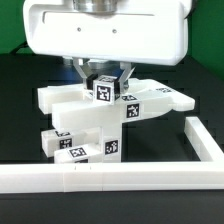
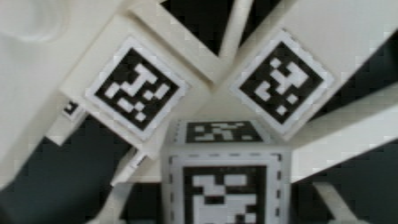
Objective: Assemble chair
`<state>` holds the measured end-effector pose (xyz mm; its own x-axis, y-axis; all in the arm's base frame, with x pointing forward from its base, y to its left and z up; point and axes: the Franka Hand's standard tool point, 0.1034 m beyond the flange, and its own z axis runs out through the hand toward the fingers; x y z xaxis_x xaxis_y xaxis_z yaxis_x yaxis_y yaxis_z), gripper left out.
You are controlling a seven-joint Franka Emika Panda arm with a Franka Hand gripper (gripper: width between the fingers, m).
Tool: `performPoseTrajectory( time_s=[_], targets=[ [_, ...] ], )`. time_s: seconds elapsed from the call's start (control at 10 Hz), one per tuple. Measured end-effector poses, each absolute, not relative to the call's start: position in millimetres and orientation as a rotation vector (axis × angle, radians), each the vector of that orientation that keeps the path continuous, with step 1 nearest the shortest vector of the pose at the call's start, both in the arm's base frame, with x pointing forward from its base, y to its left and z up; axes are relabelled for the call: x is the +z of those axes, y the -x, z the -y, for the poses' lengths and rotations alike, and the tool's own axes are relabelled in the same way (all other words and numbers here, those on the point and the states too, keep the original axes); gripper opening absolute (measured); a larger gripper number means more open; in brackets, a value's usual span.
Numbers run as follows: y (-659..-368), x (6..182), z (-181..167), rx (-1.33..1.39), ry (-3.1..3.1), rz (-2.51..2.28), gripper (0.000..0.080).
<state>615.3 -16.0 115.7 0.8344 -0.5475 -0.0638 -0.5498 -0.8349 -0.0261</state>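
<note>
Item 1. Robot arm head, large glossy white housing [image 1: 108,38], filling the top of the exterior view; its upper part is cut off by the frame edge and it hides what lies behind it.

Item 2. Table [image 1: 25,125], flat black surface. A green backdrop [image 1: 10,40] shows at the exterior view's left and right edges; no more of the room can be made out.

Item 3. Long white L-shaped rail [image 1: 110,180], glossy plastic, lying on the table. One arm runs along the front, the other turns back at the exterior view's right. One counted.

Item 4. The chair [image 1: 85,125], glossy white plastic blocky pieces bearing small black-and-white square tags, partly joined. It stands on the table inside the rail's corner, directly under the arm head. A flat slab runs out toward the exterior view's right; stepped blocks stack below. The number of separate pieces cannot be told. About nine tags can be made out in the exterior view.

Item 5. Pincer [image 1: 103,78], two dark fingers, closed onto a small upright white tagged block [image 1: 102,91] at the top of the chair.

Item 6. Wrist view: blurred and close. A tagged block end [image 2: 221,180] sits in the foreground, two tilted tagged panels [image 2: 139,88] behind it. Four tags counted; the fingers are not clearly seen.
</note>
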Motion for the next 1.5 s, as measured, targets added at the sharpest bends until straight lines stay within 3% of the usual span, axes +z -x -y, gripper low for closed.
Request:
performPoseTrajectory(
  time_s=[0.6, 1.5],
  targets=[
    [-618.6, 115.6, 15.8, 0.090, 2.544, -1.711, 0.0289],
    [-623.8, 115.1, 14.3, 0.082, 2.014, -2.285, 0.0289]
  ],
)
